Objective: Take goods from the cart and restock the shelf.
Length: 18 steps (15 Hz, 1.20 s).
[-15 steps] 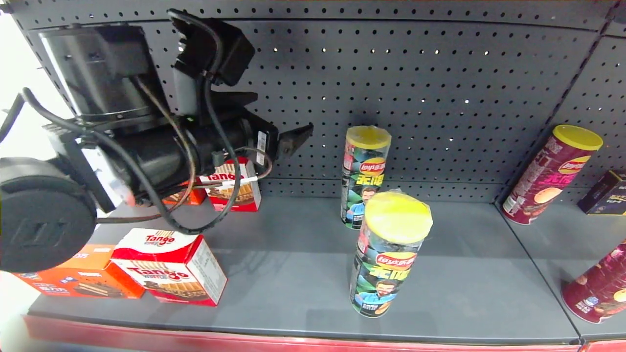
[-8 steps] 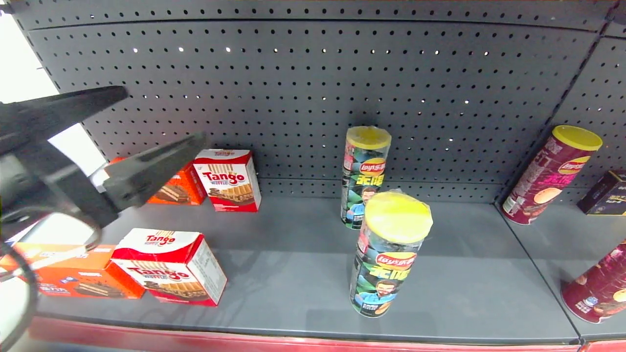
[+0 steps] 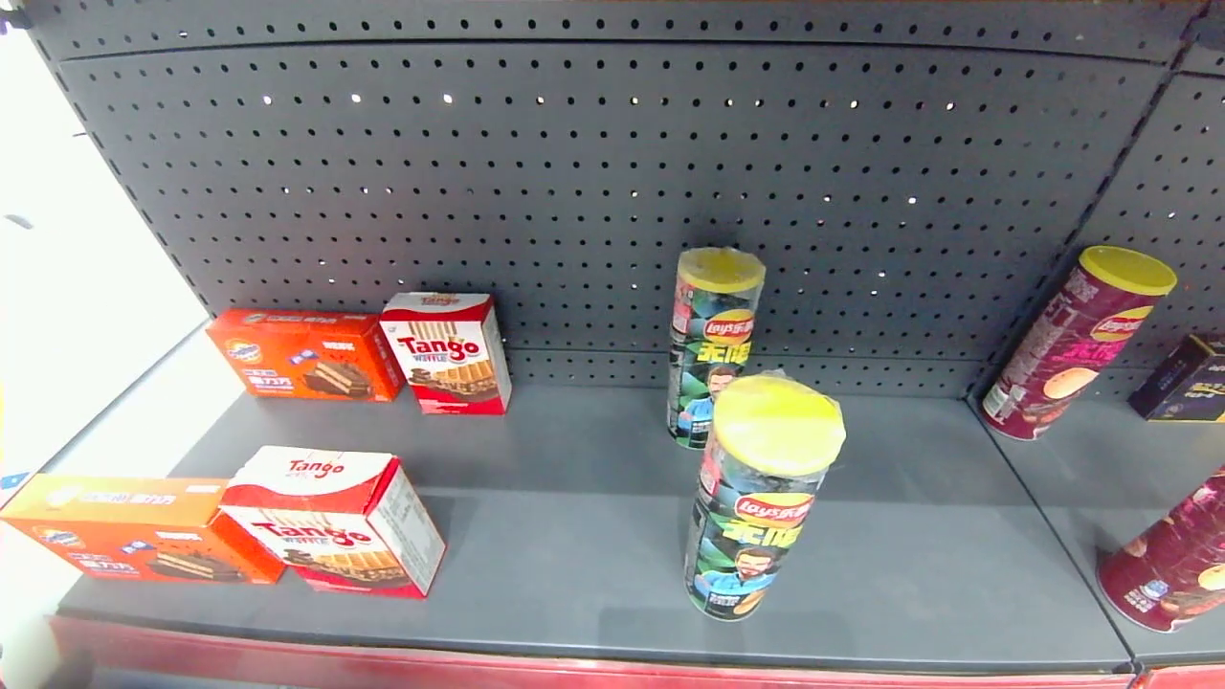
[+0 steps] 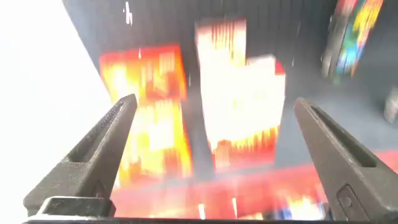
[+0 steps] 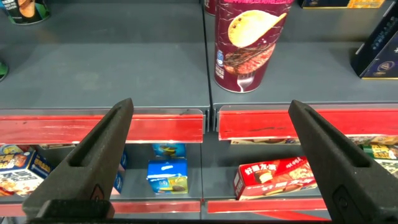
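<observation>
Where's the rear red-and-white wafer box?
In the head view, the rear wafer box stands left on the shelf by the pegboard wall, beside an orange snack box on its left.

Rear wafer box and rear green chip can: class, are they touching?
Apart. The head view shows bare shelf between the rear wafer box and the rear green chip can.

right gripper (image 5: 209, 104): fingers spread wide | maroon chip can (image 5: 249, 43) upright on shelf (image 5: 112, 68) | blue box (image 5: 168, 176), red box (image 5: 273, 176) one level below
</observation>
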{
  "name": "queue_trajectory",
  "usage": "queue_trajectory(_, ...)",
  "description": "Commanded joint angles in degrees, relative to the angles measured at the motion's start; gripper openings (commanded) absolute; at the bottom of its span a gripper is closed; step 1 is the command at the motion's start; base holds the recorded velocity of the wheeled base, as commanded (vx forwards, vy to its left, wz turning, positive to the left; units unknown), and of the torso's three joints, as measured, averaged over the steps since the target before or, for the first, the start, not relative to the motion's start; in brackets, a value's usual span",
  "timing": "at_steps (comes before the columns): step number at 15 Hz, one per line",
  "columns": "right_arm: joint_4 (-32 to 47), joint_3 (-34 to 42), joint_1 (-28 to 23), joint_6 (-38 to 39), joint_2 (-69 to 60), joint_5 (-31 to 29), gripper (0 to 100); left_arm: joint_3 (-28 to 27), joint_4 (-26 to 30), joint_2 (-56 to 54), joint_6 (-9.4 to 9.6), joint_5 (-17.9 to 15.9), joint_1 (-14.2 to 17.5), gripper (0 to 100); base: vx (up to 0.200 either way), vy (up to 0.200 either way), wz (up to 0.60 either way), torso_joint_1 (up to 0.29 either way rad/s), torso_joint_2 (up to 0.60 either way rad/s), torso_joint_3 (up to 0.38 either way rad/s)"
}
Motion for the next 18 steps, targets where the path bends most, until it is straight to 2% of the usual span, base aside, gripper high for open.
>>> queue_trajectory(1, 0.0, 0.0, -0.1, 0.0, 0.1, 0.0, 100, 5.4, 13.9, -17.7, -1.77, -1.9, 0.7, 100, 0.000, 0.000, 0.00, 0.000, 0.00, 0.000)
queue_trajectory(4, 0.0, 0.0, 0.0, 0.0, 0.1, 0.0, 100, 5.4, 21.4, -19.9, -1.86, -2.0, 1.6, 100, 0.000, 0.000, 0.00, 0.000, 0.00, 0.000)
queue_trajectory(6, 0.0, 0.0, 0.0, 0.0, 0.1, 0.0, 100, 5.4, 22.0, -20.8, -3.70, -2.0, 1.9, 100, 0.000, 0.000, 0.00, 0.000, 0.00, 0.000)
queue_trajectory(8, 0.0, 0.0, 0.0, 0.0, 0.1, 0.0, 100, 5.4, 22.0, -20.8, -3.79, -2.1, 1.9, 100, 0.000, 0.000, 0.00, 0.000, 0.00, 0.000)
queue_trajectory(9, 0.0, 0.0, 0.0, 0.0, 0.1, 0.0, 100, 5.4, 21.9, -20.8, -3.18, -1.9, 1.9, 100, 0.000, 0.000, 0.00, 0.000, 0.00, 0.000)
queue_trajectory(10, -0.1, 0.0, 0.0, 0.0, 0.1, 0.0, 100, 5.4, 21.9, -20.8, -3.62, -2.0, 1.9, 100, 0.000, 0.000, 0.00, 0.000, 0.00, 0.000)
queue_trajectory(11, 0.0, 0.0, 0.0, 0.0, 0.1, 0.0, 100, 5.4, 22.0, -20.8, -4.85, -3.2, 2.0, 100, 0.000, 0.000, 0.00, 0.000, 0.00, 0.000)
queue_trajectory(12, 0.0, 0.0, 0.0, 0.0, 0.1, 0.0, 100, 5.4, 21.9, -20.8, -4.41, -2.9, 1.9, 100, 0.000, 0.000, 0.00, 0.000, 0.00, 0.000)
queue_trajectory(13, 0.0, 0.0, 0.0, -0.1, 0.1, 0.0, 100, 5.4, 21.7, -20.8, -5.99, 5.3, 2.0, 100, 0.000, 0.000, 0.00, 0.000, 0.00, 0.000)
queue_trajectory(14, 0.0, 0.0, 0.0, 0.0, 0.1, 0.0, 100, 5.4, 23.3, -20.8, -6.17, 11.6, 2.1, 100, 0.000, 0.000, 0.00, 0.000, 0.00, 0.000)
queue_trajectory(15, 0.0, 0.0, 0.0, 0.0, 0.1, 0.0, 100, 5.3, 26.0, -20.8, -6.52, 14.7, 2.0, 100, 0.000, 0.000, 0.00, 0.000, 0.00, 0.000)
queue_trajectory(17, 0.0, 0.0, 0.0, 0.0, 0.1, 0.0, 100, 4.8, 26.5, -20.8, -6.08, 7.2, 2.0, 100, 0.000, 0.000, 0.00, 0.000, 0.00, 0.000)
queue_trajectory(18, 0.0, 0.0, 0.0, 0.0, 0.1, 0.0, 100, 4.8, 26.6, -20.8, -5.20, 5.5, 1.9, 100, 0.000, 0.000, 0.00, 0.000, 0.00, 0.000)
